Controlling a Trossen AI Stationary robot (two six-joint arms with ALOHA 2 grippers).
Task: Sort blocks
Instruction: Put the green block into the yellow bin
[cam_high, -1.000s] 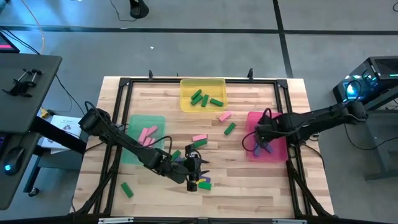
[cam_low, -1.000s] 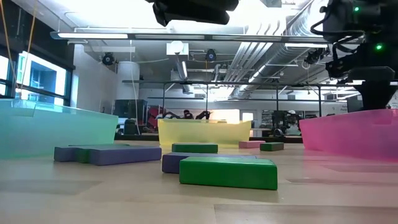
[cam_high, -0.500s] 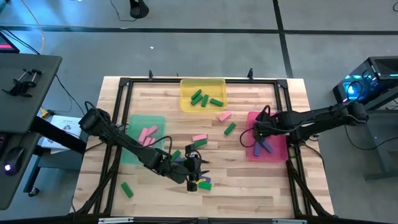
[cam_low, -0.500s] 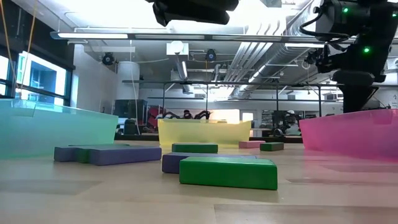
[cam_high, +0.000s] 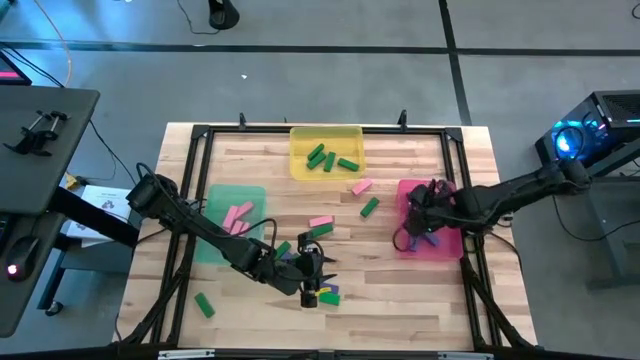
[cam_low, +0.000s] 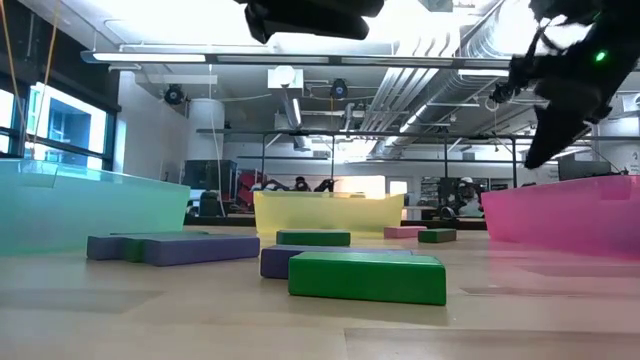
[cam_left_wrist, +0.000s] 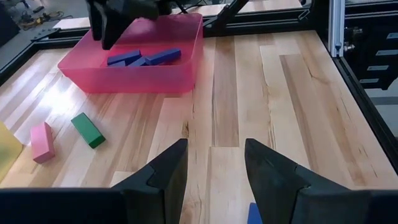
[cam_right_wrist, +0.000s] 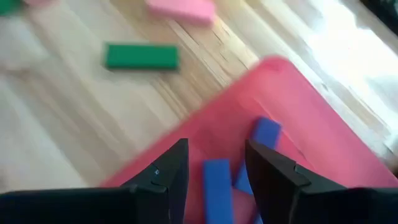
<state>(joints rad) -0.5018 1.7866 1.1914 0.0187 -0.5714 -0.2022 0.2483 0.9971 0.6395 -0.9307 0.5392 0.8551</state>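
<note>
Right gripper (cam_right_wrist: 211, 180) over red tray (cam_high: 447, 247), jaws parted, empty. Left gripper (cam_left_wrist: 214, 171) parted, empty; next, blue block (cam_high: 310, 298) below.

One tray (cam_high: 326, 133) sits at the back of the table (cam_high: 440, 310), with blocks (cam_high: 330, 159) in it. Another tray (cam_high: 212, 195) is on the left, a third (cam_high: 452, 244) on the right. More blocks (cam_high: 318, 292) lie near the front.
</note>
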